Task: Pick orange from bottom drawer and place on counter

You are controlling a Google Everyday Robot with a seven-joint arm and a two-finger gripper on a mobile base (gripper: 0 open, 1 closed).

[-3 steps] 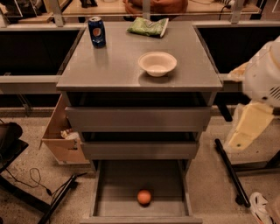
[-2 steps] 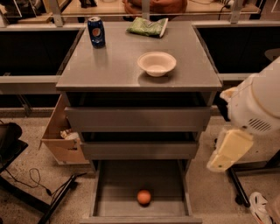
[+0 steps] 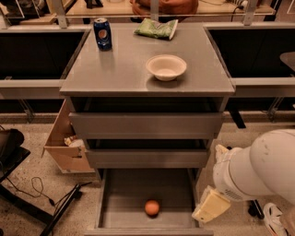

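Gripper [image 3: 211, 206] hangs beside the open bottom drawer [image 3: 133, 186] — its grip cannot be told — orange [image 3: 152, 207] lies inside

lab-like office workspace: grey drawer cabinet [image 3: 146, 125], wooden desk [image 3: 110, 8] behind, cardboard box [image 3: 64, 150], loose cables [image 3: 34, 186] on speckled floor [image 3: 32, 159]; robot gripper [image 3: 210, 206] low right, beside open bottom drawer [image 3: 133, 191].

We see the gripper [image 3: 211, 206] only as a pale block just beside the right front corner of the bottom drawer [image 3: 138, 189]; its arm [image 3: 262, 170] runs off the right edge; the two upper drawers [image 3: 147, 125] hide their insides in shadow.
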